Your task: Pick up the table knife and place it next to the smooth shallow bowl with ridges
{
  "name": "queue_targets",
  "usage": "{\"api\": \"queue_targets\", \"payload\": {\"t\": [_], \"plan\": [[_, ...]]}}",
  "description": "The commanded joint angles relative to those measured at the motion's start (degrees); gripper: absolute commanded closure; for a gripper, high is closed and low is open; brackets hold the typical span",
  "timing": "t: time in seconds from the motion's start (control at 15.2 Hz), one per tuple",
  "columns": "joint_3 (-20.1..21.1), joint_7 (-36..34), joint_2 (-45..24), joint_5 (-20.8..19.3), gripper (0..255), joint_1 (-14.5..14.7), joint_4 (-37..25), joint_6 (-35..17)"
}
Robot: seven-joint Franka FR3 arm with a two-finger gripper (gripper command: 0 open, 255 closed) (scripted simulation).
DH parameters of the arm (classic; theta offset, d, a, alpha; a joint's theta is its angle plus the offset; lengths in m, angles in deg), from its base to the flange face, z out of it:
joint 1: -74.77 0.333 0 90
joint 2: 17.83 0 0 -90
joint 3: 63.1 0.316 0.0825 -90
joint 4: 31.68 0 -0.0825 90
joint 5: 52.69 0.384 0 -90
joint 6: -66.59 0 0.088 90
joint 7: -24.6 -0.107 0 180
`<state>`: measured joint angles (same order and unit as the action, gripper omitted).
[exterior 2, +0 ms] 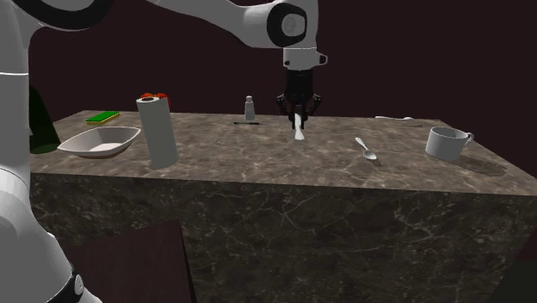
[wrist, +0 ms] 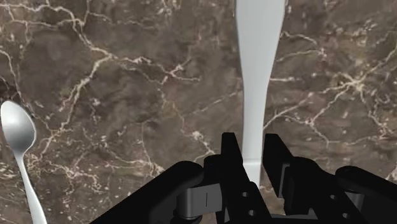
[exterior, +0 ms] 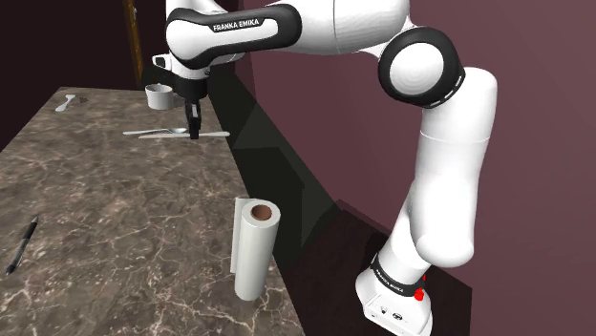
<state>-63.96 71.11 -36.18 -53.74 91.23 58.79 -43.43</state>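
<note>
Well — clasped knife (wrist: 257,76), marbled counter (exterior: 115,210), maroon walls (exterior: 334,124).

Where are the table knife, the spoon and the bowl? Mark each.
table knife (wrist: 257,70), wrist view, its wide flat part.
spoon (wrist: 17,130), wrist view, its scoop.
bowl (exterior 2: 82,149), second exterior view, its near wall.

- Arm (exterior: 449,162): glossy white rounded shells, dark bands at the joints.
- Link nearest the hand: white panel (exterior: 234,27) with dark lettering "FRANKA EMIKA".
- Gripper (wrist: 253,149): all black, two blocky fingers.
- Base collar (exterior: 396,277), farthest from the hand: black, red dot beside it.
</note>
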Motion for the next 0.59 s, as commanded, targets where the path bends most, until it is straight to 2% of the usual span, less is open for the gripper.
{"api": "queue_targets", "payload": {"t": [0.0,0.53], "plan": [[0.29,-0.95,1.83,-0.14,255,0.63,1.9,-0.03],[3.53,-9.46,12.76,-0.8,255,5.62,16.75,-3.74]]}}
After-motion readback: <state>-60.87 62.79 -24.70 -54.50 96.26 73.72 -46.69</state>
